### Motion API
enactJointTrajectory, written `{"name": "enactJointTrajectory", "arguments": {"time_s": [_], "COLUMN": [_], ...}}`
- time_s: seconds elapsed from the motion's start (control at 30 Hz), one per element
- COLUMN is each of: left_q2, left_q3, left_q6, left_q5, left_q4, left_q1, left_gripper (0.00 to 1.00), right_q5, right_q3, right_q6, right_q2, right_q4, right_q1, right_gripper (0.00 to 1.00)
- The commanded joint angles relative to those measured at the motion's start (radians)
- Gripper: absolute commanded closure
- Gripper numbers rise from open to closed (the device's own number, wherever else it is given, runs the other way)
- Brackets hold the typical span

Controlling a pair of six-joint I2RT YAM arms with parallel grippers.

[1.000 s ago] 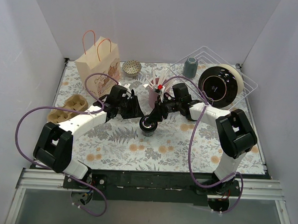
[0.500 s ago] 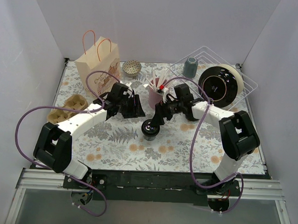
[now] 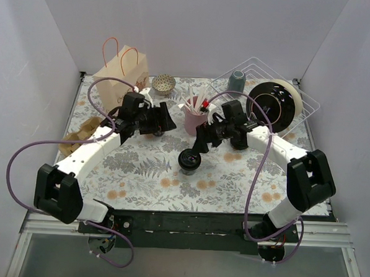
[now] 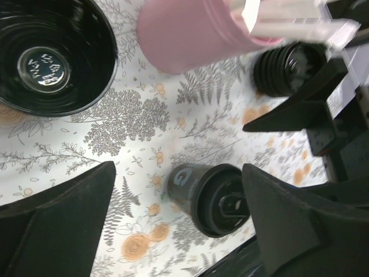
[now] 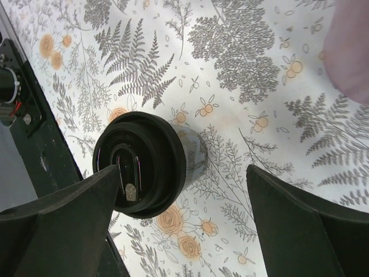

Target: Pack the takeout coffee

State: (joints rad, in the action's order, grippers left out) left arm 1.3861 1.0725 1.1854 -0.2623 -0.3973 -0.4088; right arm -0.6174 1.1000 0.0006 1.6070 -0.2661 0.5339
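The takeout coffee point(image 3: 189, 160), a small black cup with its glossy black lid on, stands upright on the floral tablecloth between the two arms. It touches neither gripper. My left gripper point(image 3: 163, 120) hangs open behind it to the left. In the left wrist view the coffee point(image 4: 210, 199) sits low between the spread fingers point(image 4: 57, 225) of the left gripper point(image 4: 179, 173). My right gripper point(image 3: 201, 139) is open just behind and right of the cup. From the right wrist the lid point(image 5: 138, 164) shows near the left finger of the right gripper point(image 5: 183, 170).
A pink cup point(image 3: 194, 117) of straws stands just behind the grippers. A lidless black cup point(image 4: 55, 55) sits under the left wrist. A paper bag point(image 3: 121, 76), a cardboard carrier point(image 3: 86, 133), a patterned bowl point(image 3: 163, 83) and a wire rack point(image 3: 302, 95) with a tumbler point(image 3: 236, 82) line the back and sides.
Both grippers opened and drew back and up from the coffee. The right one let go of the cup, which now stands alone a little nearer the front.
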Motion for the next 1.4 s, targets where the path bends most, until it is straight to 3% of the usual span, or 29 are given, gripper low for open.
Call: {"name": "enactJointTrajectory", "arguments": {"time_s": [0.0, 0.2, 0.4, 0.6, 0.83, 1.37], "left_q2": [-0.117, -0.289, -0.433, -0.525, -0.572, -0.556], "left_q3": [0.001, -0.078, -0.276, -0.391, -0.399, -0.396], "left_q6": [-0.02, -0.024, -0.142, -0.205, -0.21, -0.211], "left_q5": [0.057, 0.113, 0.074, 0.106, 0.159, 0.186], "left_q4": [-0.012, -0.003, 0.054, 0.075, 0.08, 0.066], "left_q1": [0.021, 0.022, 0.022, 0.024, 0.024, 0.022], "left_gripper": [0.02, 0.02, 0.02, 0.02, 0.02, 0.02], "right_q5": [0.129, 0.375, 0.645, 0.706, 0.693, 0.693], "right_q3": [0.057, -0.042, -0.072, -0.048, 0.0, 0.034], "right_q6": [0.042, 0.135, 0.114, 0.116, 0.118, 0.128], "right_q2": [-0.094, -0.284, -0.343, -0.25, -0.154, -0.125], "right_q4": [-0.054, -0.03, -0.073, -0.051, -0.047, -0.039], "right_q1": [-0.003, 0.026, 0.185, 0.3, 0.362, 0.393], "right_gripper": [0.01, 0.01, 0.02, 0.02, 0.01, 0.03]}}
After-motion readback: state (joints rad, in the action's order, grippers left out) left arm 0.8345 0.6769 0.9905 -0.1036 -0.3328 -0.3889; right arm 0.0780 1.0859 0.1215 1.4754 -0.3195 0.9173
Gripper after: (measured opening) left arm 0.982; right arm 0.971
